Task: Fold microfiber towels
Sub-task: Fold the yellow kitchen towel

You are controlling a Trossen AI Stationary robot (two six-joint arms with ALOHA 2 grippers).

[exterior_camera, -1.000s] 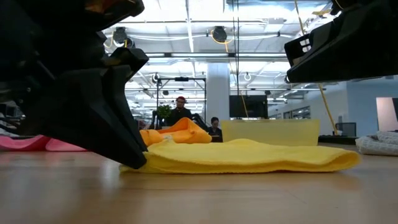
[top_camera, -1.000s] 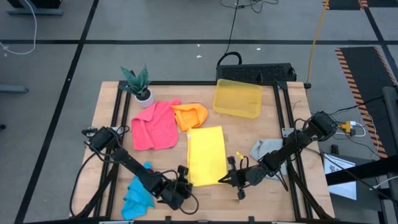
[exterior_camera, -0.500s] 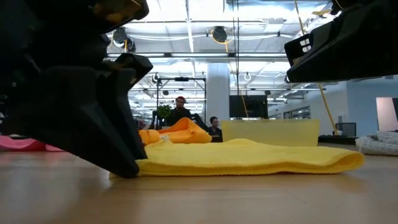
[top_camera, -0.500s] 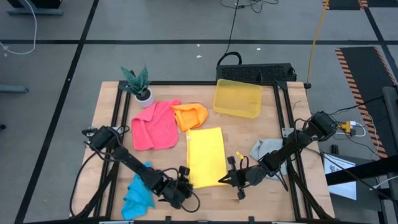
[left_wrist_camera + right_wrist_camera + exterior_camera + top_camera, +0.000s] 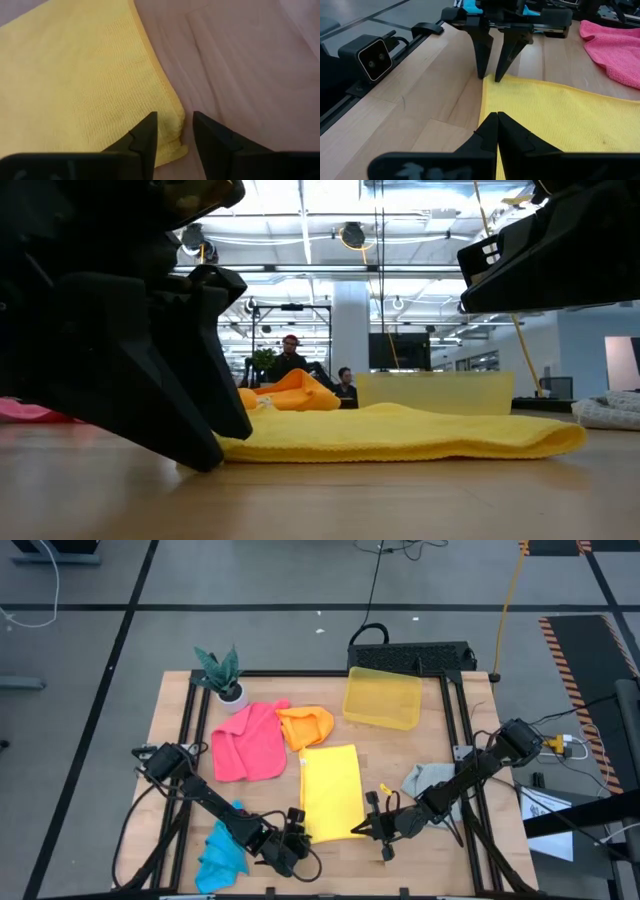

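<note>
Down at the near edge of the wooden worktop (image 5: 400, 755), the left end effector (image 5: 297, 840) stands at the near left corner of the yellow towel (image 5: 331, 790). Its two dark fingers (image 5: 145, 137) are parted, and the folded corner of the towel lies between and just ahead of them without being pinched. Across the same near edge of the towel, the right end effector (image 5: 372, 829) hovers at the opposite near corner, its fingers pressed together with nothing between them. From the right wrist view, the left end effector (image 5: 495, 55) faces it directly, its fingertips planted on the wood at the towel's corner.

The yellow towel lies flat, folded into a long rectangle that runs away from both end effectors toward the far side. Beyond its far end sits the orange towel (image 5: 306, 724), bunched in a heap, and touching that, on the left end effector's side, the pink towel (image 5: 247, 742) lies spread loosely. The bright blue towel (image 5: 221, 850) is crumpled beside the left arm, near the front edge. The grey towel (image 5: 428, 779) lies rumpled under the right arm, well apart from the yellow one.

Farther off, past the right end effector, a translucent yellow bin (image 5: 382, 697) stands near the far edge, and a small potted plant (image 5: 224, 675) stands at the far left corner. In the low view, two people (image 5: 290, 358) are seen in the room behind.
</note>
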